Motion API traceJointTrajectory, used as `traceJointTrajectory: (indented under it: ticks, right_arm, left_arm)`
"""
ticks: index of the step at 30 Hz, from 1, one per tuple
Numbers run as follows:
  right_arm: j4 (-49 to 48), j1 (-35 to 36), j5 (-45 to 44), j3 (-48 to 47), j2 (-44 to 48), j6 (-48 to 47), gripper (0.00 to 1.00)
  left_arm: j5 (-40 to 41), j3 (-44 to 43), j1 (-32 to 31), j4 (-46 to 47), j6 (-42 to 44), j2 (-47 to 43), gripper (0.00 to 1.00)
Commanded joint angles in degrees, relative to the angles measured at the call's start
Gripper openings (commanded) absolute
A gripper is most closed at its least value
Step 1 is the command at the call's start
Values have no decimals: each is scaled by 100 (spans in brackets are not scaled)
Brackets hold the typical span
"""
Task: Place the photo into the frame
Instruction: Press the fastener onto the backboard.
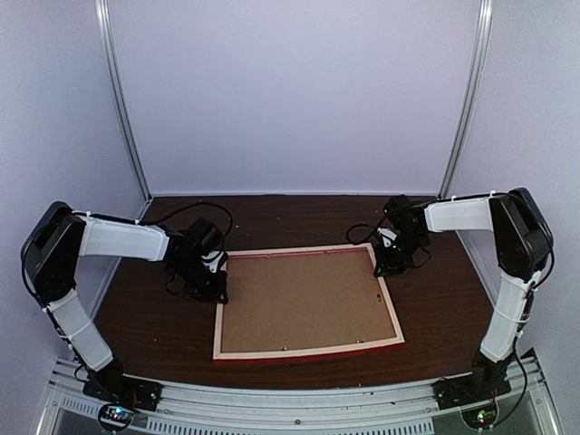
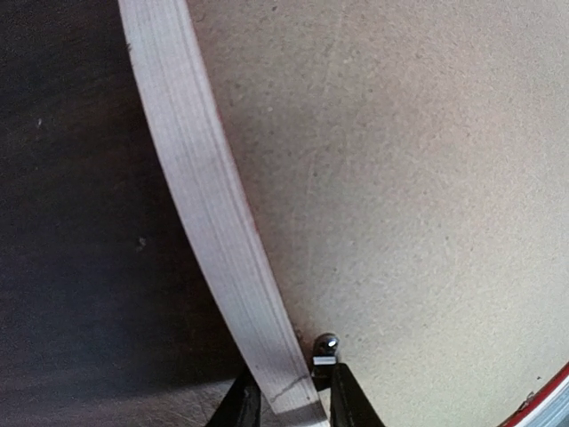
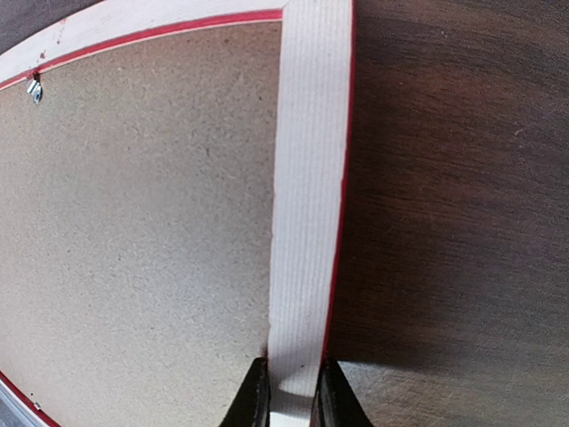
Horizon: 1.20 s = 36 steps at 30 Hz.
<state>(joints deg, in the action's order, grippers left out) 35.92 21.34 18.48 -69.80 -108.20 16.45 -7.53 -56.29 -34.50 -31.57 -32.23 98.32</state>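
right gripper [image 3: 286,391] sits slightly farther back, jaws closed tight on the frame [image 1: 308,349] at its 3 o'clock rail, near the 1 o'clock corner. left gripper [image 2: 292,391] narrowly straddles the 9 o'clock rail; whether it pinches, i cannot tell. frame lies at the middle of the table [image 1: 435,308], pale back up, red face down, long axis 9 to 3 o'clock, brown backing board [image 1: 304,304] seated inside. photo not in view. judgement: grip both rails evenly, clear of the metal tab [image 2: 325,347], and lift level to avoid racking.

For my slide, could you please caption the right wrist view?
Jaws clamp a rail of the frame, beside its backing board.
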Motion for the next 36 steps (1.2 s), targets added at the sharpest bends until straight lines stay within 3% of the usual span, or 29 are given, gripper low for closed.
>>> traceJointTrajectory:
  ticks: [1,4,14,16,19,21,36]
  right_arm:
    - [46,13,7,336,-445,-195,8]
    - [38,19,8,353,-440,-197,8]
    - [20,14,33,342,-446,-207,8]
    - [44,12,37,325,-443,-214,8]
    - [71,19,30,294,-447,-219,8]
    - [81,16,24,276,-460,-221,8]
    - [87,11,56,213,-550,-213,8]
  left_arm:
    - [-272,448,138,700,-343,45,11]
    - [-464,467,180,848,-439,-31,9]
    - [167,58,181,333,166,-23,9]
    - [92,-55,181,238,237,39,18]
    - [-31,-155,181,208,252,64,41]
    - [-70,-207,181,208,243,69,47]
    - [-211,-222,181,57,303,140,52]
